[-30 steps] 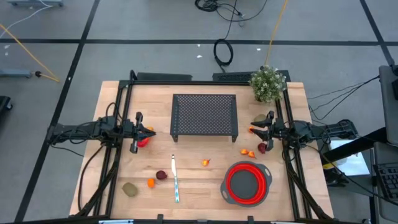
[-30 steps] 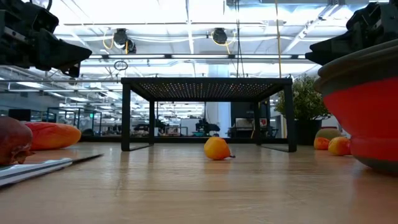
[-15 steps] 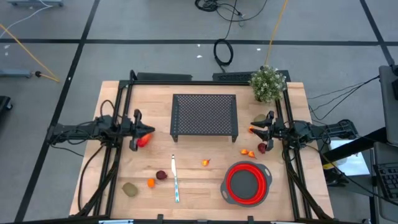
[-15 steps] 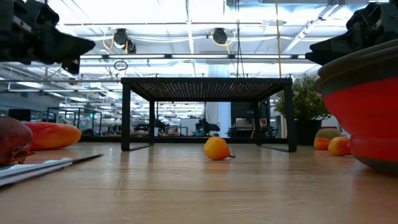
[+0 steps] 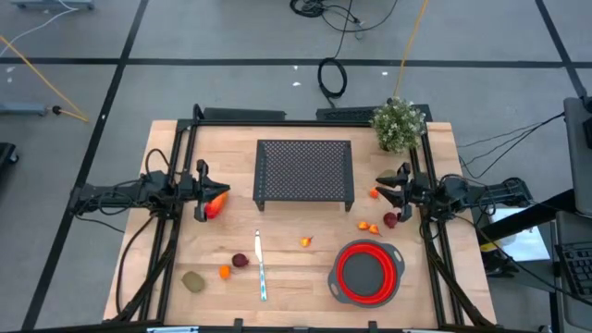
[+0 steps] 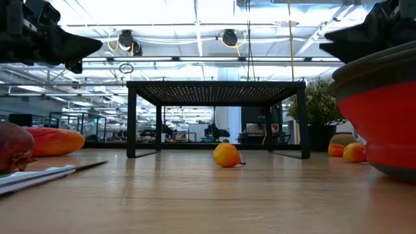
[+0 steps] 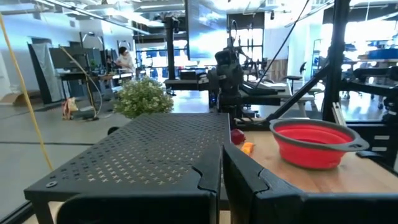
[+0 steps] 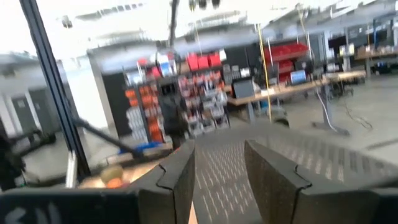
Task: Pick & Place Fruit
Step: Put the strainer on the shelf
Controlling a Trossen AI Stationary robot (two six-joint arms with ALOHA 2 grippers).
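Observation:
The fruit lies scattered on the wooden table. The red-orange oval (image 5: 215, 206) rests just below my left gripper (image 5: 201, 192), which is shut and hovers above the table at its left side. A brown-green piece (image 5: 193, 281), a small orange one (image 5: 224, 272) and a dark red one (image 5: 240, 261) lie near the front left. Another orange piece (image 5: 304, 242) lies mid-table. Small orange pieces (image 5: 368, 227) and a dark red one (image 5: 390, 220) lie by my right gripper (image 5: 398, 190), which is open, empty and raised at the right side.
A black perforated rack (image 5: 304, 172) stands at the middle back, with a potted plant (image 5: 399, 123) at the back right. The red collapsible bowl (image 5: 368, 272) sits at the front right. A knife (image 5: 261, 268) lies at the front centre. Bare wood shows between rack and bowl.
Both grippers have tipped their fingertips upward while staying in place. My left gripper has also turned slightly to one side. No fruit has moved.

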